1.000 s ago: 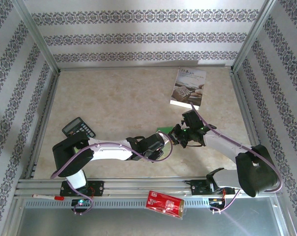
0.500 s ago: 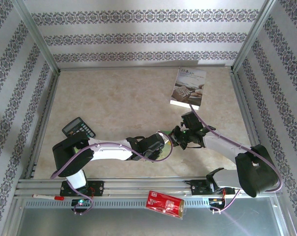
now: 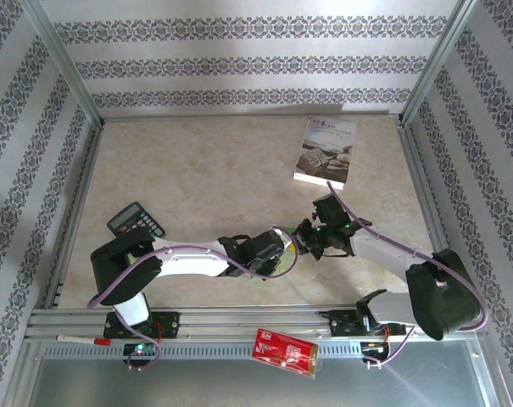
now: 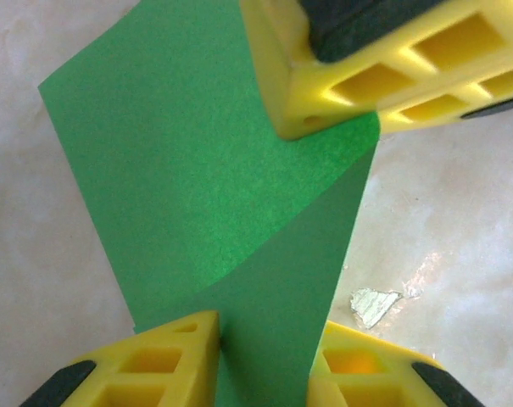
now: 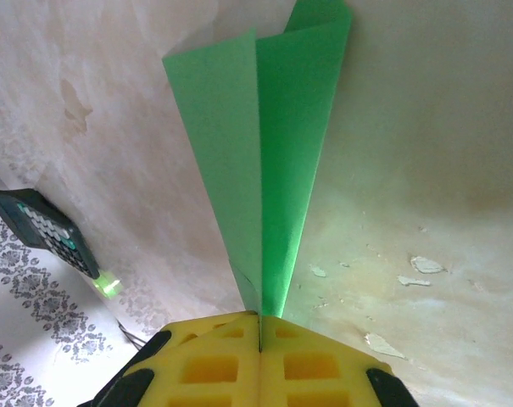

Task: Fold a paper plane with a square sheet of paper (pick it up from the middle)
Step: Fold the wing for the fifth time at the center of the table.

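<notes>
The green sheet (image 5: 264,127), already creased lengthwise, is held over the surface (image 3: 197,170) between the two arms. The right gripper (image 5: 259,326) has its jaws pinched shut on the folded tip. The left gripper (image 4: 264,360) has its jaws narrow around a flap; whether they pinch it I cannot tell. The sheet looks light, floppy and easily crumpled, so it is best held along the crease. A second ago more green showed from above.

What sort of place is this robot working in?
Probably a lab test cell: a table boxed in by an aluminium frame and wallpaper panels, a left arm and right arm bolted to its near rail, green paper between them.
</notes>
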Robot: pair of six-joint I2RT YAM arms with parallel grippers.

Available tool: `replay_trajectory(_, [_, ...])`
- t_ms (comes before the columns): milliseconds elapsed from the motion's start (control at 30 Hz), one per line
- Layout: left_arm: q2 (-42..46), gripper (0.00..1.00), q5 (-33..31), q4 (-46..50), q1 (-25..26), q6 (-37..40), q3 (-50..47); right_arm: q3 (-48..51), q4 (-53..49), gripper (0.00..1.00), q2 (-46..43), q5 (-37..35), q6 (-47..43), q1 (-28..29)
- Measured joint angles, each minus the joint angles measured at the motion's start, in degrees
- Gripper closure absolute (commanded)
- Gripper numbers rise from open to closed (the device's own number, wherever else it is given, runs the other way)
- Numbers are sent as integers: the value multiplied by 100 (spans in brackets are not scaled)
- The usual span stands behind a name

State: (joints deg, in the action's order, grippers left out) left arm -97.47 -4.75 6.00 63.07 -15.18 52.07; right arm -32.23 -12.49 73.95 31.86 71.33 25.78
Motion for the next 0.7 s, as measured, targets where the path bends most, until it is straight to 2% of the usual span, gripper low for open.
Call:
replay_trajectory(100, [0,74,4,0,0,-13,-2,0,15,100,2,-4,37,0])
replay_trajectory(333, [0,88,17,0,0,-70,0,13,35,100,2,-7,37,0])
replay_trajectory(467, [0,92,17,-4,0,-138,-2,15,35,100,2,-7,37,0])
replay_trajectory(700, [0,96,68,-205,-2,-337,-107,15,39,89,13,-2,17,-28])
